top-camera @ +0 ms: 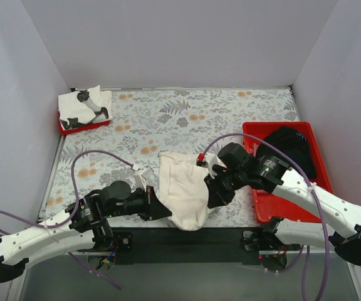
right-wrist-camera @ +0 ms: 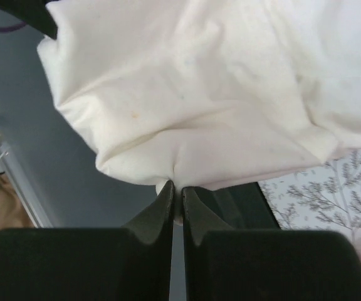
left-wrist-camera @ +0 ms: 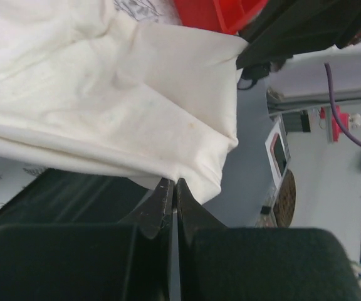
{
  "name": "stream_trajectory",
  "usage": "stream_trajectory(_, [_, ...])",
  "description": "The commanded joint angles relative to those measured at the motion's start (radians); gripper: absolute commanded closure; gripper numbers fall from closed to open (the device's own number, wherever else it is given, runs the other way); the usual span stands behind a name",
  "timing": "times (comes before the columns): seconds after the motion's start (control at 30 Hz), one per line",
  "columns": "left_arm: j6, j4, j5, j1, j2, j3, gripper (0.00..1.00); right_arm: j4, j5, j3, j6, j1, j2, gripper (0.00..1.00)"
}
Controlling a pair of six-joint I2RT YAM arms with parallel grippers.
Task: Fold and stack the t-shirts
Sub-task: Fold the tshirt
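Note:
A plain cream-white t-shirt (top-camera: 183,185) lies bunched at the table's near middle, its near end hanging over the black front edge. My left gripper (top-camera: 163,212) is shut on its near left edge; the left wrist view shows the cloth (left-wrist-camera: 105,100) pinched between the fingertips (left-wrist-camera: 174,185). My right gripper (top-camera: 215,199) is shut on its near right edge; the right wrist view shows the cloth (right-wrist-camera: 199,88) pinched at the fingertips (right-wrist-camera: 177,188). A white t-shirt with black marks (top-camera: 85,108) sits folded at the far left. A black t-shirt (top-camera: 293,150) lies at the right.
A small red tray (top-camera: 64,128) holds the white marked shirt at the far left corner. A large red tray (top-camera: 262,207) holds the black shirt at the right. The floral tablecloth (top-camera: 168,119) covers the table. White walls close in three sides.

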Motion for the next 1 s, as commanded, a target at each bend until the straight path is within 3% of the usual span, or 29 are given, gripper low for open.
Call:
stream_trajectory(0.0, [-0.004,0.049,-0.209,-0.003,0.042,-0.014,1.0,0.007,0.175,0.055,-0.012,-0.024,0.013,0.99])
stream_trajectory(0.17, [0.002,0.084,-0.451,-0.002,0.07,-0.031,1.0,0.069,0.299,0.025,-0.006,-0.063,0.004,0.99])
stream_trajectory(0.3, [0.059,0.129,-0.553,0.009,0.093,-0.016,1.0,0.13,0.399,-0.006,0.02,-0.08,-0.006,0.99])
stream_trajectory(0.57, [0.174,0.322,-0.429,0.13,0.306,0.009,1.0,0.263,0.501,-0.018,0.042,-0.086,-0.015,0.99])
stream_trajectory(0.73, [0.209,0.382,-0.372,0.218,0.351,0.03,1.0,0.29,0.53,-0.011,0.037,-0.093,-0.001,0.99])
stream_trajectory(0.97, [0.254,0.399,-0.354,0.247,0.374,0.09,1.0,0.308,0.563,0.026,0.017,-0.106,0.008,0.99])
